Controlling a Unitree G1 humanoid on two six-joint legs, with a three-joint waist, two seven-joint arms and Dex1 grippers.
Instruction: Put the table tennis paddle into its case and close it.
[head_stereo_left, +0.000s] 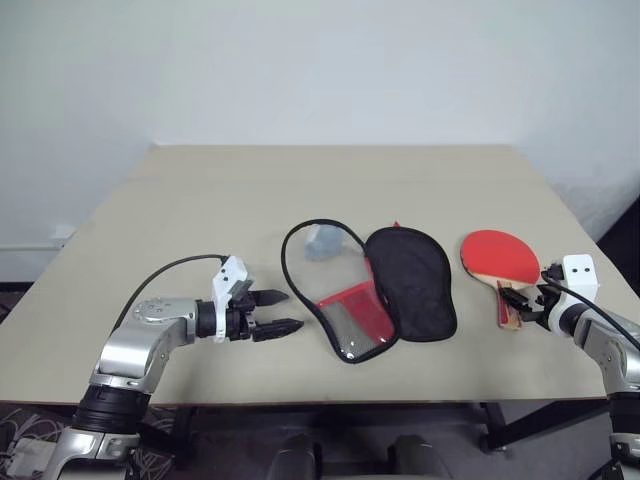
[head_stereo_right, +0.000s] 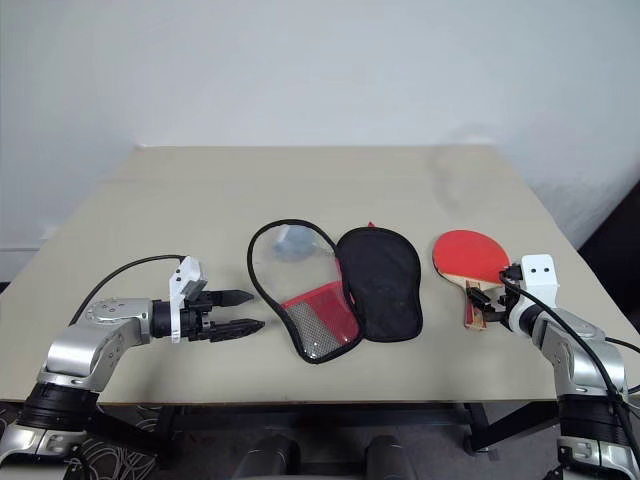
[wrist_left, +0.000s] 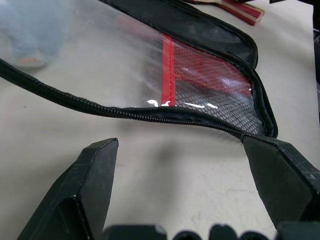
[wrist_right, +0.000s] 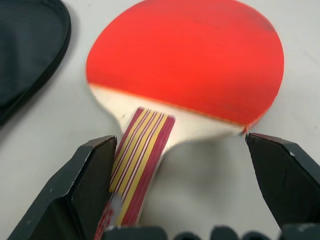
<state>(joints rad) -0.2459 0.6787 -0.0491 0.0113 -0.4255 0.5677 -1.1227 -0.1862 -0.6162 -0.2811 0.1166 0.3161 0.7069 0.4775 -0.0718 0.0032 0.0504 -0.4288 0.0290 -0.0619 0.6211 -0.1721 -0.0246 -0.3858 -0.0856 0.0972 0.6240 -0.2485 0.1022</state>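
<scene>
Right gripper fingers apart astride the paddle handle, off-centre; closing may skew it; left gripper fingers apart beside the case.

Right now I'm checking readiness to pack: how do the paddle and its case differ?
The paddle is one flat red disc with a striped handle; the case lies unzipped, two halves spread. The paddle sits at the right gripper, its handle between the open fingers; the case lies near the open left gripper. Both rest on the table.

Silver-grey metal arms, black joint collars. White wrist blocks, two dark dots on right one. Black two-finger left gripper, right gripper. Black cables loop from wrists.
</scene>
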